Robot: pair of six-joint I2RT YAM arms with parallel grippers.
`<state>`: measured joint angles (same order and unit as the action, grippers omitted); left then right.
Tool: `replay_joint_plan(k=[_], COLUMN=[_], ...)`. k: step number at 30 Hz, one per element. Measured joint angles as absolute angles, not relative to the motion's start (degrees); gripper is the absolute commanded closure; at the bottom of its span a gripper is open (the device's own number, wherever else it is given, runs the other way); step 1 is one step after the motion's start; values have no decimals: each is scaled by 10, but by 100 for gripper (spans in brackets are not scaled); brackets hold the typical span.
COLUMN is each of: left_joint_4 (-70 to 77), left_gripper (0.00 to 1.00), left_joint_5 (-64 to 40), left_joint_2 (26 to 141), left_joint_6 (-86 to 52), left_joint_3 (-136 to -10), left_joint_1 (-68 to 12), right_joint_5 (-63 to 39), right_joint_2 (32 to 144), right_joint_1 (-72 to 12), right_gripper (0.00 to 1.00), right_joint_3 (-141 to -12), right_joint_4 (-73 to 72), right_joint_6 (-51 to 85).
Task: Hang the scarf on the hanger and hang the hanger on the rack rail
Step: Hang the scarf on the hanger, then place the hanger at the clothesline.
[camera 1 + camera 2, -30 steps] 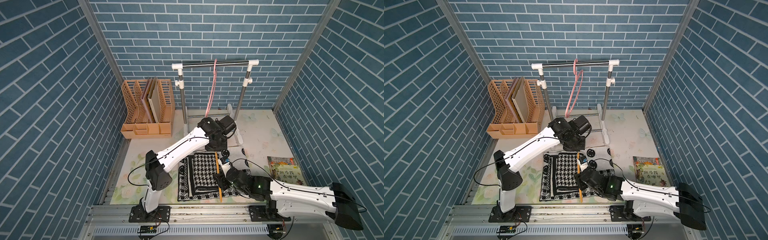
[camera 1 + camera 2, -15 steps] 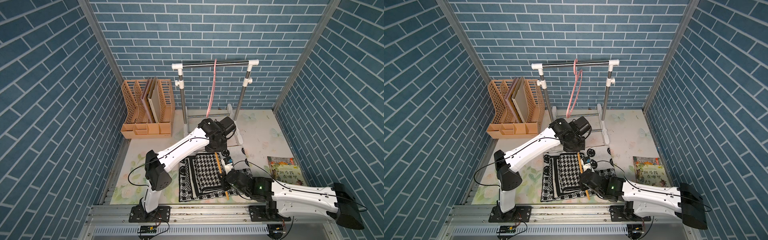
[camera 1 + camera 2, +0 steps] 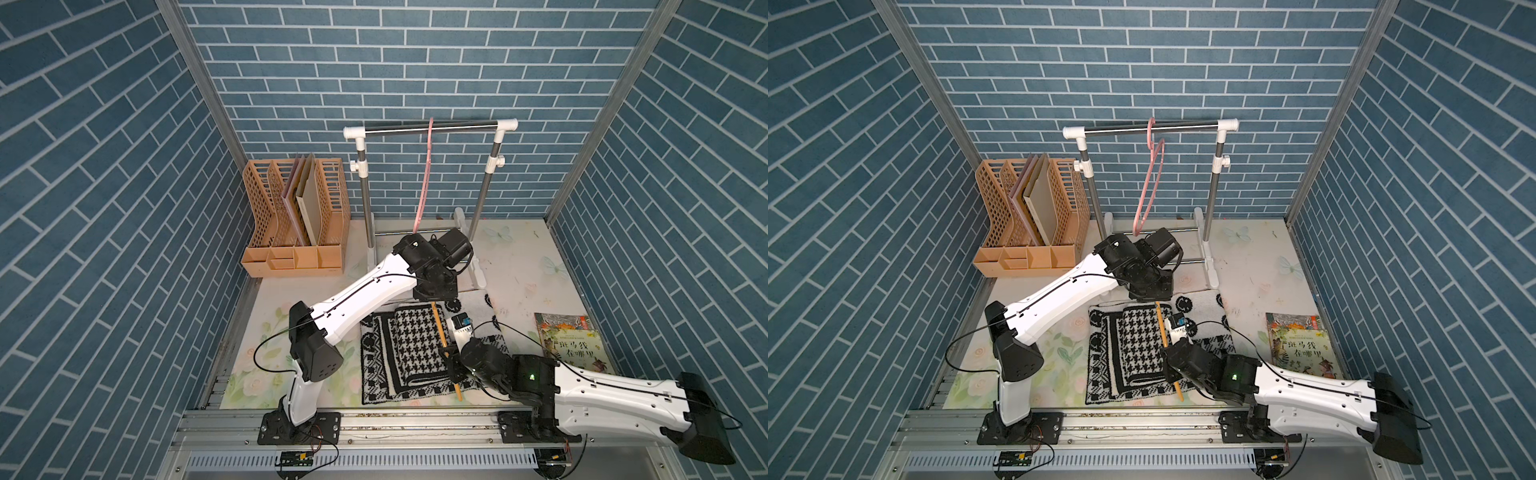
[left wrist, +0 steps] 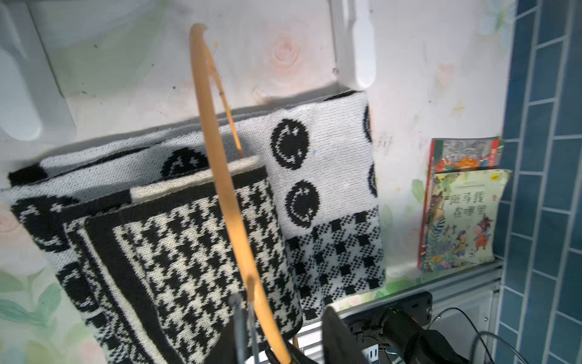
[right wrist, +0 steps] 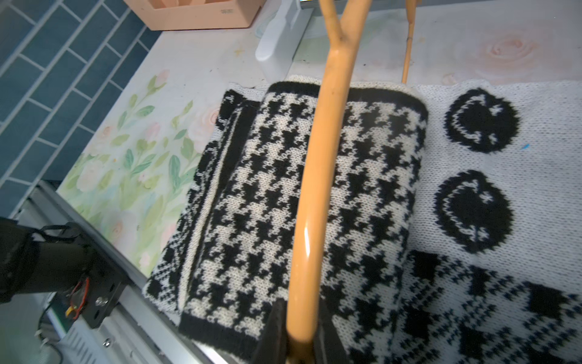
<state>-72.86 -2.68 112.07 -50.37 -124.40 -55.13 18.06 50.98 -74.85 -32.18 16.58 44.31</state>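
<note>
The black-and-white scarf point(image 3: 409, 353) point(image 3: 1133, 353) lies folded on the table mat. An orange hanger point(image 3: 439, 332) point(image 3: 1162, 328) stands on edge above its houndstooth fold. In the left wrist view the hanger's point(image 4: 220, 157) thin lower bar goes under that fold of the scarf point(image 4: 201, 239). My right gripper point(image 3: 451, 368) point(image 5: 302, 310) is shut on the hanger's point(image 5: 318, 189) near arm, just above the scarf point(image 5: 252, 195). At the far end my left gripper point(image 3: 434, 301) point(image 4: 283, 305) is open, with the hanger passing between its fingers.
A clothes rack point(image 3: 432, 126) stands at the back with a pink hanger point(image 3: 424, 178) on its rail; its white foot point(image 3: 473, 266) lies close behind the scarf. A tan file organizer point(image 3: 295, 216) is back left. A picture book point(image 3: 573, 343) lies at the right.
My right gripper has shut on the hanger's near arm and tipped its near end to the right. The left gripper, shut on the far end before, now has its jaws apart.
</note>
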Motion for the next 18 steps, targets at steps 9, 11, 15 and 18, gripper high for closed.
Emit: replay_joint_plan(k=[9, 11, 15, 18], left_joint_4=[-725, -727, -727, -729], left_gripper=[1, 3, 4, 4], left_joint_5=[-8, -1, 8, 11], left_joint_2=[1002, 968, 906, 865], left_joint_6=[-506, -511, -519, -517], left_joint_3=[-1285, -1271, -1232, -1189], left_joint_1=[-535, -524, -486, -455], right_joint_5=[139, 136, 131, 126], right_joint_2=[475, 468, 454, 446], right_joint_1=[-749, -749, -749, -749], right_gripper=[100, 100, 100, 100], right_joint_3=[-373, -390, -435, -470], right_joint_4=[182, 187, 200, 221], right_joint_6=[410, 404, 399, 395])
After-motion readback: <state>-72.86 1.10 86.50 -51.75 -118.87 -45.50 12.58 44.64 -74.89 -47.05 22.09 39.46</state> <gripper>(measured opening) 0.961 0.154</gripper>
